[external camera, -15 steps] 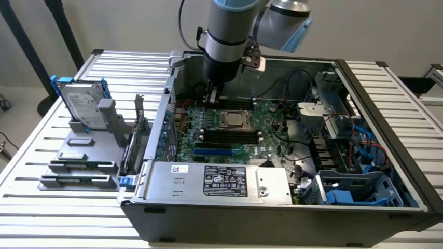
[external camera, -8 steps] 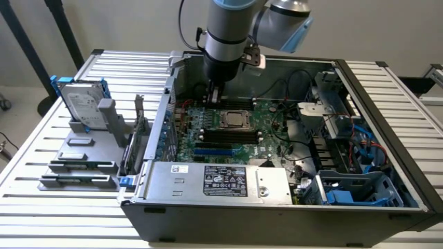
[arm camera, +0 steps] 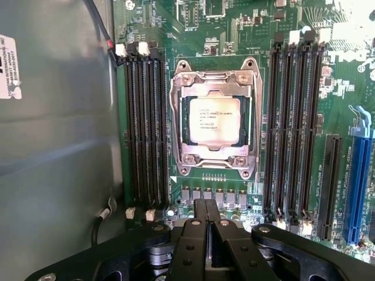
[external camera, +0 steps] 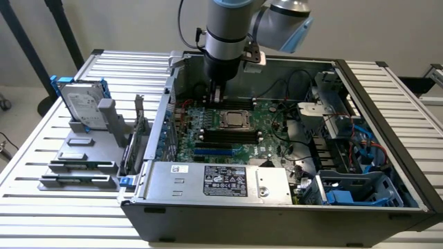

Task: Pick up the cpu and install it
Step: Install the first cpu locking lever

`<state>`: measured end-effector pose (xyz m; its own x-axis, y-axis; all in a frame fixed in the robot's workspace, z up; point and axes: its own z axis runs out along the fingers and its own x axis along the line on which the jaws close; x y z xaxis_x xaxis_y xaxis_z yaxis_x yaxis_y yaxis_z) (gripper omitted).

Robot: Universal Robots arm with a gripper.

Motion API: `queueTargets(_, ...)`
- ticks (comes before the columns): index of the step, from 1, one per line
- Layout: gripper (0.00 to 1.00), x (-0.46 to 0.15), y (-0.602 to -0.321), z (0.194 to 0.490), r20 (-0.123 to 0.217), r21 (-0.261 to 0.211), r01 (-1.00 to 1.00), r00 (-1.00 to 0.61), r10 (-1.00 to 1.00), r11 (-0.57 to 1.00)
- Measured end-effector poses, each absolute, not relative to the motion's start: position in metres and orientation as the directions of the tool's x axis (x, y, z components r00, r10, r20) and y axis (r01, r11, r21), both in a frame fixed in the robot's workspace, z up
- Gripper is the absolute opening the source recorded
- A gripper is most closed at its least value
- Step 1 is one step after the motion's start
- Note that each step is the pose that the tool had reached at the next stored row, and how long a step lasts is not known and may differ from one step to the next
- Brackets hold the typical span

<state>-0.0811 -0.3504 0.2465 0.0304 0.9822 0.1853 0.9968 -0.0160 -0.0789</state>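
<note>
Looking into the open computer case (external camera: pixel 360 78), we see our gripper (external camera: pixel 217 98) hanging low over the green motherboard (external camera: pixel 207 148), its two fingers (arm camera: pixel 206 225) pressed together and holding nothing. The cpu (external camera: pixel 234 119) sits flat in its socket near the middle of the board, dull silver top up, framed by the metal socket bracket (arm camera: pixel 214 79). In the exterior view the fingertips are just on the far side of the chip and slightly toward the exterior view's left, not touching it. From the wrist we see the cpu (arm camera: pixel 214 120) square in the bracket, with black memory slots (arm camera: pixel 145 129) running along both flanks of the socket and a blue slot (arm camera: pixel 357 187) beyond one set.

Outside the case, toward the exterior view's left, a grey fixture (external camera: pixel 83 161) rests on the slatted table (external camera: pixel 41 135), carrying a silver hard drive (external camera: pixel 82 106) in a blue frame standing upright. A grey power supply (external camera: pixel 218 181) with a label lies along the near edge of the case.
</note>
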Motion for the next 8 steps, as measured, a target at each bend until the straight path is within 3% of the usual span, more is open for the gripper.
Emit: queueTargets(8, 0.11, -0.0813, -0.3478, 0.2495, 0.180, -0.053, 0.998, -0.030, 0.983, 0.040)
